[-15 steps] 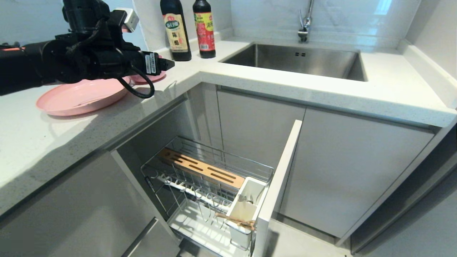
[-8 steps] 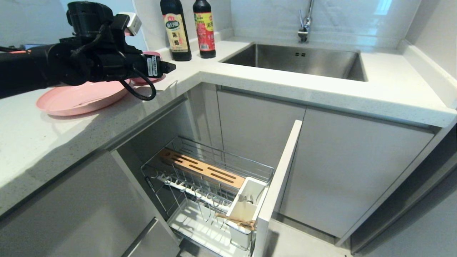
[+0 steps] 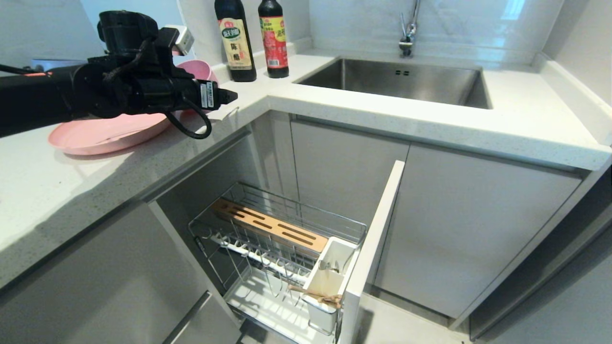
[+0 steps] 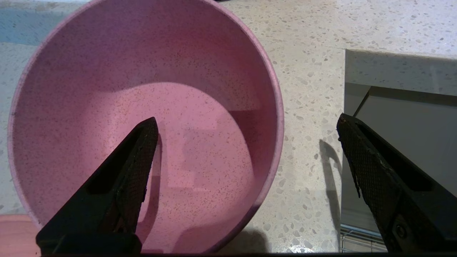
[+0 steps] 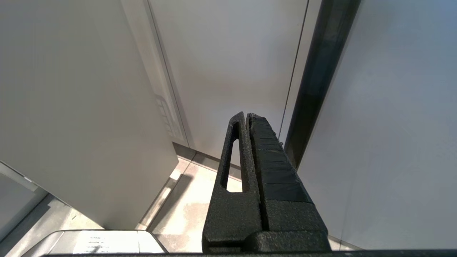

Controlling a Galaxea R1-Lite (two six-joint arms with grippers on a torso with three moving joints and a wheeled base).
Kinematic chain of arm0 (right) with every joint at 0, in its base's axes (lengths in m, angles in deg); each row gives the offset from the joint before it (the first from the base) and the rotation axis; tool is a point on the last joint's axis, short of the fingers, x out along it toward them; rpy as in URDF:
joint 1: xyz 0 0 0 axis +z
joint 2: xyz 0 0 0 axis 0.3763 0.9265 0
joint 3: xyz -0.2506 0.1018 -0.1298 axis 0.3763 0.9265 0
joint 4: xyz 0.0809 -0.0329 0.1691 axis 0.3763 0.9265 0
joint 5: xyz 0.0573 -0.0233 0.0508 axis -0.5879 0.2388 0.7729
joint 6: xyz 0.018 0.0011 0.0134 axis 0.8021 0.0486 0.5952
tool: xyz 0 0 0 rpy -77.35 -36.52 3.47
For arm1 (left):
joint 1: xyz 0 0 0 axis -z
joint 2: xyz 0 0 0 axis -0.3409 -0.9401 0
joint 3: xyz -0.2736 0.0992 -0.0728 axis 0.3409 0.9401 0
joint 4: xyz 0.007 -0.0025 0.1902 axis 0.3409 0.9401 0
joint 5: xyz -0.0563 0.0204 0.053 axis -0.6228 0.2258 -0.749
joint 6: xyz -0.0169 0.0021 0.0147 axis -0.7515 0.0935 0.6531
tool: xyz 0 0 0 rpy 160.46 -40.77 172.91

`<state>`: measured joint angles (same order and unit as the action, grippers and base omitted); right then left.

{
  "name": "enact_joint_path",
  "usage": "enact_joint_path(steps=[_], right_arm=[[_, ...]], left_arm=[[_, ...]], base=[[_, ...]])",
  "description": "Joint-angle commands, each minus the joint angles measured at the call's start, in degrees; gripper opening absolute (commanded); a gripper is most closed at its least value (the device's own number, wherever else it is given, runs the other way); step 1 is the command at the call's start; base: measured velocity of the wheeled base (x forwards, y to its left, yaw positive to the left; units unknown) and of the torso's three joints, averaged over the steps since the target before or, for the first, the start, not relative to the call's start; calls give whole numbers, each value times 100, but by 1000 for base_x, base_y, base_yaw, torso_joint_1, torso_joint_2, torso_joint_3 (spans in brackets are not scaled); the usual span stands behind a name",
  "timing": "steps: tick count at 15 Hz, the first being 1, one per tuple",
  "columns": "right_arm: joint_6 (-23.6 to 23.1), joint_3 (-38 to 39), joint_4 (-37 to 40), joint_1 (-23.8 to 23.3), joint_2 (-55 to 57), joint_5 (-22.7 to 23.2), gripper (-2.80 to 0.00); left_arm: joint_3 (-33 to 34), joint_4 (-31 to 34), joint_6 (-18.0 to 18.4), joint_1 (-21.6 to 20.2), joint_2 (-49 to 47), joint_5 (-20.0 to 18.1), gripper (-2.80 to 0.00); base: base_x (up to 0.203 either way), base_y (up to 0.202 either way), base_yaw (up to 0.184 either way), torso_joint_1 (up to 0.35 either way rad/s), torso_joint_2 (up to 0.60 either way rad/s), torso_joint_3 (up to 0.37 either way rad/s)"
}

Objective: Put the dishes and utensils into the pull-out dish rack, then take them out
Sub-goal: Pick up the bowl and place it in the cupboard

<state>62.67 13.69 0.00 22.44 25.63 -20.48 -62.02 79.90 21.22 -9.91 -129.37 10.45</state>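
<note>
The robot's left tool [image 4: 246, 153] hangs spread wide over the pink bowl [image 4: 200, 107] on the table [image 4: 314, 71], straddling its rim; it should now close on the rim.

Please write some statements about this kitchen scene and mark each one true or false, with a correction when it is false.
1. The left end effector is open, with one finger over the pink bowl. True.
2. The pink plate stands in the pull-out dish rack. False: it lies on the countertop.
3. The chopsticks are at the white utensil cup. True.
4. The right end effector grips a spoon. False: it is shut on nothing, near the cabinet doors.
</note>
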Motion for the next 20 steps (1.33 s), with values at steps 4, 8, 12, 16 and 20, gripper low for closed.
enact_joint_path(steps=[4,8,12,16,20], right_arm=[[1,9,-1,2,0,1,-280],[1,9,-1,2,0,1,-280],[1,9,-1,2,0,1,-280],[1,9,-1,4,0,1,-280],[1,9,-1,2,0,1,-280]], left_arm=[[2,11,-3,0,-17,2,0],[2,11,-12,0,-17,11,0],[2,11,-12,0,-16,11,0],[2,20,-21,0,-8,20,-280],[2,20,-29,0,0,11,-280]], base=[[0,0,0,0,0,0],[0,0,0,0,0,0],[0,0,0,0,0,0],[0,0,0,0,0,0],[0,0,0,0,0,0]])
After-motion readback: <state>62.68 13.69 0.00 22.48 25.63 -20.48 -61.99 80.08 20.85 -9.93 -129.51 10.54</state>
